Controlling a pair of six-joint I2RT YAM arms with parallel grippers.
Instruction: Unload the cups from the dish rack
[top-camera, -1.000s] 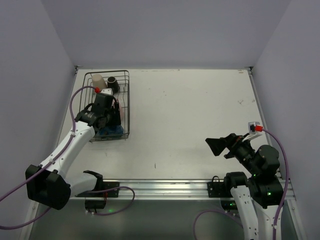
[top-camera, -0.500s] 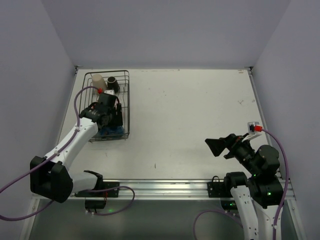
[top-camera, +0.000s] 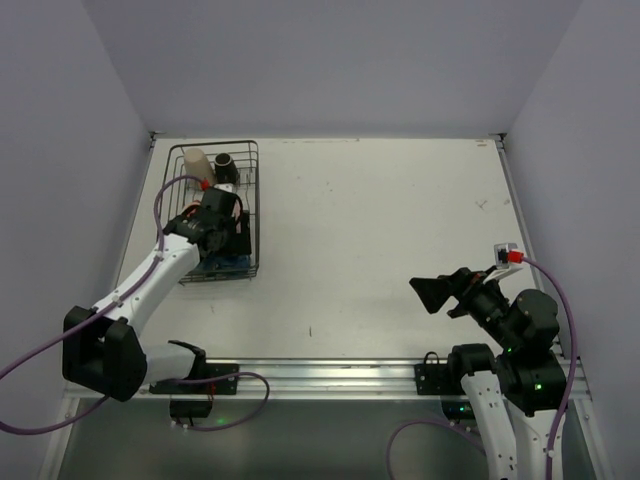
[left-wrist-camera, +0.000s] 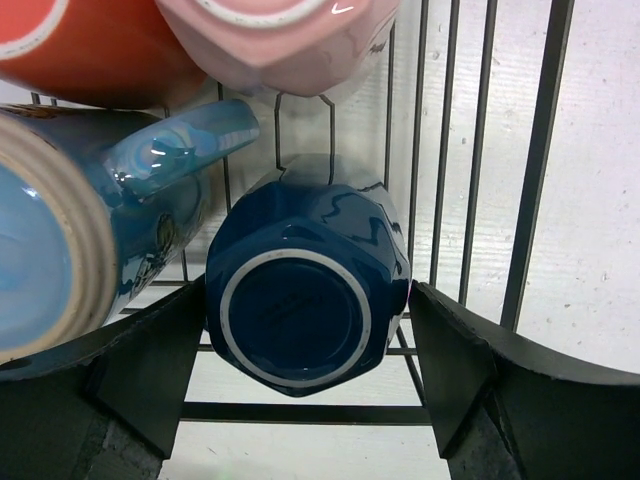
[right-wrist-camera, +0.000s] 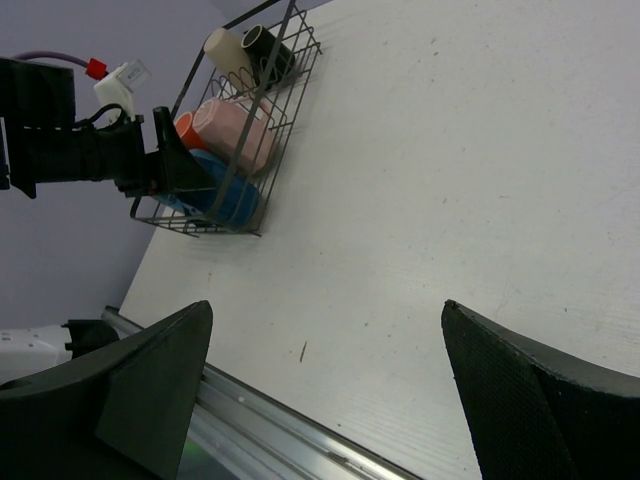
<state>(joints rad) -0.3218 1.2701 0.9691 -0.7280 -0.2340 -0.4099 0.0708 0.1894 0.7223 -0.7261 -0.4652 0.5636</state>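
The black wire dish rack (top-camera: 255, 200) stands at the table's far left. A cream cup (top-camera: 196, 162) and a black cup (top-camera: 226, 164) sit at its far end. In the left wrist view a dark blue cup (left-wrist-camera: 308, 305) stands upside down, base toward the camera. Beside it are a light blue cup (left-wrist-camera: 90, 240), an orange-red cup (left-wrist-camera: 90, 45) and a pink cup (left-wrist-camera: 280, 30). My left gripper (left-wrist-camera: 308, 290) is inside the rack's near end, open, its jaws on either side of the dark blue cup, very close to it. My right gripper (top-camera: 440, 292) is open and empty, raised at the near right.
The rack wires (left-wrist-camera: 520, 200) run close along the right of my left gripper. The right wrist view shows the rack (right-wrist-camera: 290, 60) far off and bare white table (right-wrist-camera: 420, 200) between. The metal rail (top-camera: 330, 375) runs along the near edge.
My left gripper has shifted a little right and toward the near end of the rack, settling around the dark blue cup. The right arm has not moved.
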